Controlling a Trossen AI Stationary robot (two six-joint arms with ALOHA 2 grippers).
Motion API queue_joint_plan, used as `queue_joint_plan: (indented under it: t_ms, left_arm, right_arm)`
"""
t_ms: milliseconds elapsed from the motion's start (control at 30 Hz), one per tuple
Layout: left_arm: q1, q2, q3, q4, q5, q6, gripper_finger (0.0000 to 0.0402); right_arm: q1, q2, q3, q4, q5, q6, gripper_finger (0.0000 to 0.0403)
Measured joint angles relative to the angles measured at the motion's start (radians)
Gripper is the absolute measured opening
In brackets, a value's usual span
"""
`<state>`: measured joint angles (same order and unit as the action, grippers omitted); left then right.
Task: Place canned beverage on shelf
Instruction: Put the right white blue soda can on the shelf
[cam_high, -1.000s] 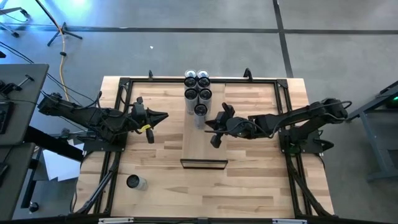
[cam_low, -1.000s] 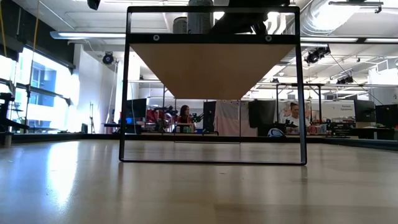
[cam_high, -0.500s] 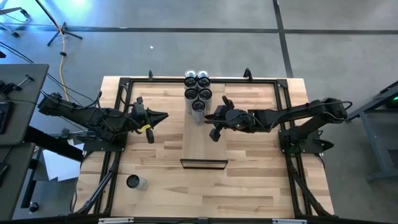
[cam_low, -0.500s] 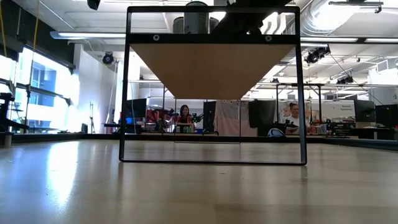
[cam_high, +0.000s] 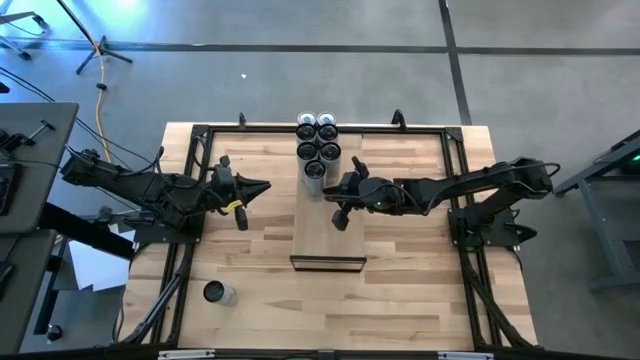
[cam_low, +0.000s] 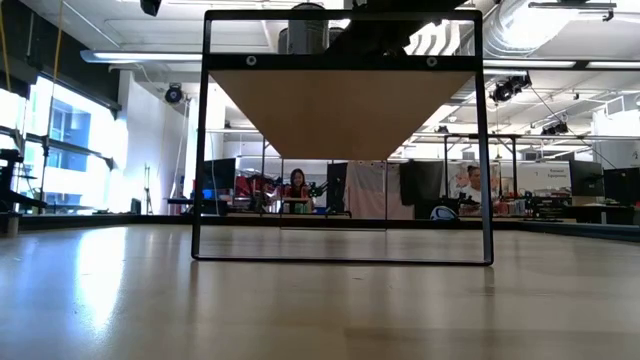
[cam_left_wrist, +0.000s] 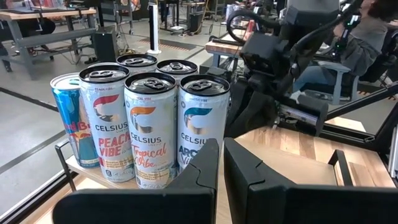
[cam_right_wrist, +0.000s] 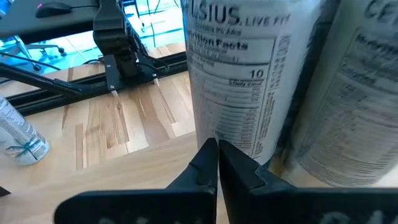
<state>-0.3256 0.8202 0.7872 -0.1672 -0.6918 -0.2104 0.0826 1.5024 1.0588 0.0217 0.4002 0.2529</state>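
On the shelf (cam_high: 327, 225), the newest can (cam_high: 315, 176) now stands pushed closer to the pack by the right gripper (cam_high: 333, 196), empty with fingers closed; placement looks nearly finished. The left gripper (cam_high: 262, 187) waits closed, beside the shelf.

Robotics lab, workbenches (cam_low: 280, 205), ceiling ducts (cam_low: 540, 20)

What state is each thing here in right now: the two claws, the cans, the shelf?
Right gripper: shut, empty, tips against the nearest can.
Left gripper: shut, empty, waiting beside the shelf.
Nearest can: upright on the shelf, in front of the group.
Other cans: upright, clustered at the shelf's far end.
Shelf: near half bare.
Lone can: on the tabletop, off the shelf.
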Motion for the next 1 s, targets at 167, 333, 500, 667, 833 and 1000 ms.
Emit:
queue_joint_plan:
  t_ms: [167,333,500,667,833,1000]
  left_arm:
    - [0.0,0.0,0.0,0.0,0.0,0.0,0.0]
    - [0.0,0.0,0.0,0.0,0.0,-0.004,0.0]
    - [0.0,0.0,0.0,-0.001,0.0,-0.021,0.0]
    - [0.017,0.0,0.0,-0.002,0.011,-0.037,0.0]
    - [0.162,0.0,-0.005,-0.056,0.255,-0.011,0.0]
    - [0.316,0.0,-0.08,0.109,0.529,0.142,0.0]
  right_arm:
    - [0.0,-0.008,0.0,-0.004,0.003,0.003,0.0]
    - [0.0,-0.054,0.0,-0.04,0.03,-0.011,0.0]
    - [-0.01,-0.061,0.0,-0.037,0.052,-0.028,0.0]
    - [-0.033,-0.053,0.0,-0.031,0.014,-0.008,0.0]
    - [-0.044,-0.051,0.0,-0.019,0.003,-0.007,0.0]
    - [-0.044,-0.051,0.0,-0.01,-0.025,-0.007,0.0]
